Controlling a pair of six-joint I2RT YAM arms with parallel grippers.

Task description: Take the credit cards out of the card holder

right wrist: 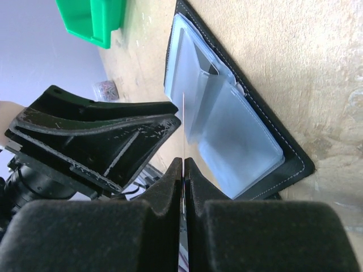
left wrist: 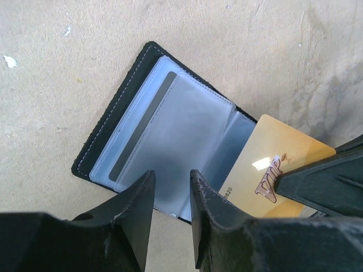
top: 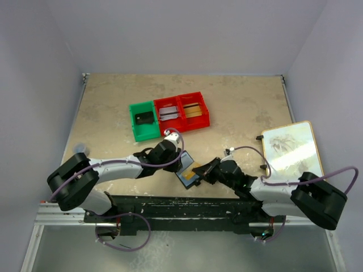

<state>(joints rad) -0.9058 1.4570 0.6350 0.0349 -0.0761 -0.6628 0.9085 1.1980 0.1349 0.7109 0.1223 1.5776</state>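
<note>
The card holder lies open on the table, pale grey-blue inner faces up; it fills the left wrist view and shows in the right wrist view. A gold-brown credit card marked VIP is fully out of its right pocket. My right gripper is shut on this card, seen edge-on as a thin line; from above the gripper sits just right of the holder. My left gripper is open with a narrow gap, its tips over the holder's near edge, holding nothing; from above it is at the holder's left.
A green bin with a small black item and two joined red bins holding a silver and a gold card stand behind the holder. A framed picture board lies at the right. The green bin shows in the right wrist view.
</note>
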